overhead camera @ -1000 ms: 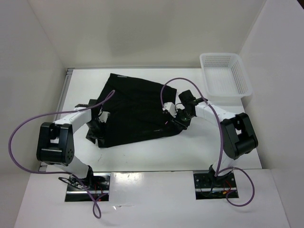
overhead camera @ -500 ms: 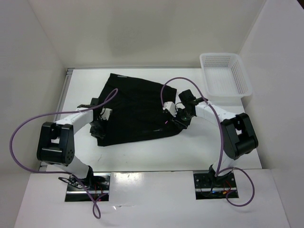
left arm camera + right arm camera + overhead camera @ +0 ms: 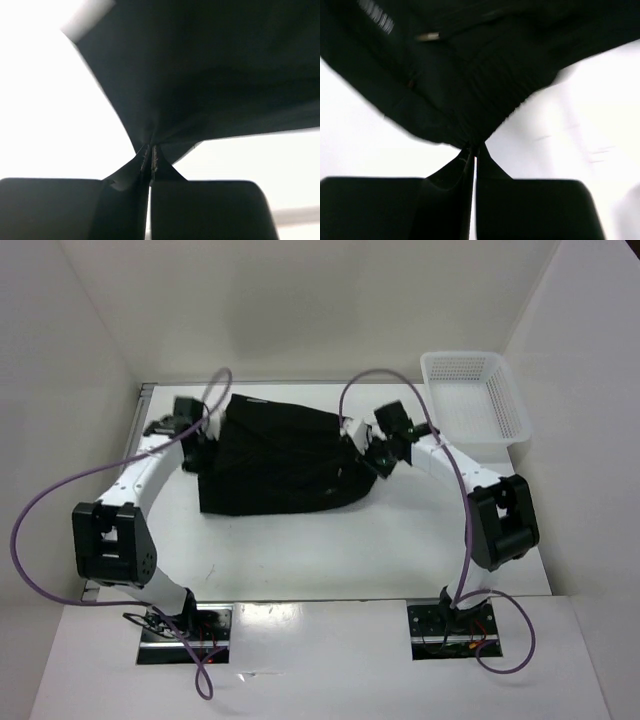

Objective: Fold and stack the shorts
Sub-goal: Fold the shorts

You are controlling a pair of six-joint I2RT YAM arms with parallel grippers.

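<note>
The black shorts (image 3: 280, 455) lie bunched in the middle of the white table, with their far corner near the back edge. My left gripper (image 3: 203, 445) is at their left edge, shut on a pinch of the black cloth. In the left wrist view my left gripper (image 3: 150, 152) grips the shorts (image 3: 210, 65), which spread above it. My right gripper (image 3: 362, 452) is at their right edge. In the right wrist view my right gripper (image 3: 474, 149) is shut on a gathered fold of the shorts (image 3: 470, 75).
A white mesh basket (image 3: 470, 361) stands at the back right corner of the table (image 3: 300, 550). White walls close in the left, back and right sides. Purple cables loop from both arms.
Both grippers have shut on the shorts' near edge and moved toward the back of the table. The near part of the cloth went with them, so the shorts lie shorter and more compact.
</note>
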